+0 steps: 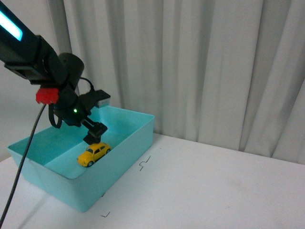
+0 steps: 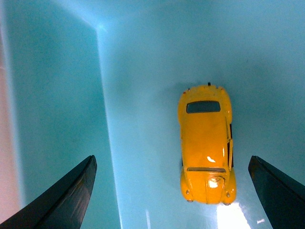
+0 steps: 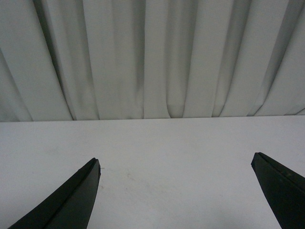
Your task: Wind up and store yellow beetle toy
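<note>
Yellow beetle toy (image 1: pixel 94 154): stands on its wheels on the floor of the blue bin (image 1: pixel 127 143), roughly mid-floor, touching no wall.
Progress: storing looks done, since the toy lies inside the bin and nothing grips it. Whether it was wound up cannot be told from these views.
Left to do: probably only lifting the arm clear of the bin.
Left gripper (image 1: pixel 94 136): jaws spread wide and empty, hanging just above the toy.
Toy against gripper: in the wrist view it lies between the two fingers, nearer one than the other, apart from both.
Right gripper (image 3: pixel 174 162): spread wide, empty, over the white table (image 3: pixel 167 138).
</note>
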You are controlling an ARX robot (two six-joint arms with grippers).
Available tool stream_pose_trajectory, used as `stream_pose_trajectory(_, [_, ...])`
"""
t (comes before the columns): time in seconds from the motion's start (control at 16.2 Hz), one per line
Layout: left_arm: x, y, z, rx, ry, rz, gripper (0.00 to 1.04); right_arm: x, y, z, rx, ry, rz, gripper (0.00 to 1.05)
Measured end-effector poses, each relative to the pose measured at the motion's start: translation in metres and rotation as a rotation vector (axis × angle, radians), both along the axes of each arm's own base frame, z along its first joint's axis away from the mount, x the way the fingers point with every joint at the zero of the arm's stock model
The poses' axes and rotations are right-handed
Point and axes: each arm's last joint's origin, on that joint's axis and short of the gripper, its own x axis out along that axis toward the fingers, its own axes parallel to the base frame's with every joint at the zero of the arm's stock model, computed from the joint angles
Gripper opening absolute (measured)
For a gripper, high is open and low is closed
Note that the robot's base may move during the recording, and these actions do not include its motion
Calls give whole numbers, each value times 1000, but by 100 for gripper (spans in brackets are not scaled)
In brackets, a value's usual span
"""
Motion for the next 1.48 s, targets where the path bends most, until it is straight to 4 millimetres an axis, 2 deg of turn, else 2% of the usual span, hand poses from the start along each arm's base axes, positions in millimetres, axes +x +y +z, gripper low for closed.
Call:
stream_pose_trajectory(0.12, [-19, 3, 47, -30, -143, -33, 98, 0, 0, 0, 0, 0, 0, 98])
stream_pose_trajectory(0.18, [-36, 2, 76, -55, -229, -62, 98, 0, 0, 0, 0, 0, 0, 98])
stream_pose_trajectory(0.25, [-52, 0, 95, -69, -341, -91, 97, 0, 0, 0, 0, 0, 0, 98])
stream_pose_trajectory(0.31, [-72, -11, 109, -105, -649, -121, 85, 0, 0, 0, 0, 0, -2, 98])
stream_pose_trajectory(0.43, [-119, -59, 101, -256, -951, -92, 59, 0, 0, 0, 0, 0, 0, 98])
stream_pose_trajectory(0.55, [-151, -92, 76, -352, -999, -84, 36, 0, 0, 0, 0, 1, 0, 98])
stream_pose_trajectory(0.68, [-181, -108, 58, -369, -993, -30, 11, 0, 0, 0, 0, 0, 0, 98])
stream_pose_trajectory(0.74, [-193, -116, 53, -380, -995, -23, 2, 0, 0, 0, 0, 0, 0, 98])
stream_pose_trajectory(0.98, [-230, -138, 36, -385, -990, -28, 2, 0, 0, 0, 0, 1, 3, 98])
stream_pose_trajectory(1.23, [-255, -149, 27, -387, -988, -32, 2, 0, 0, 0, 0, 0, 1, 98])
stream_pose_trajectory(1.35, [-265, -160, 24, -393, -985, -41, 2, 0, 0, 0, 0, 1, 1, 98])
stream_pose_trajectory(1.48, [-273, -159, 17, -386, -1005, -31, 2, 0, 0, 0, 0, 1, 0, 98])
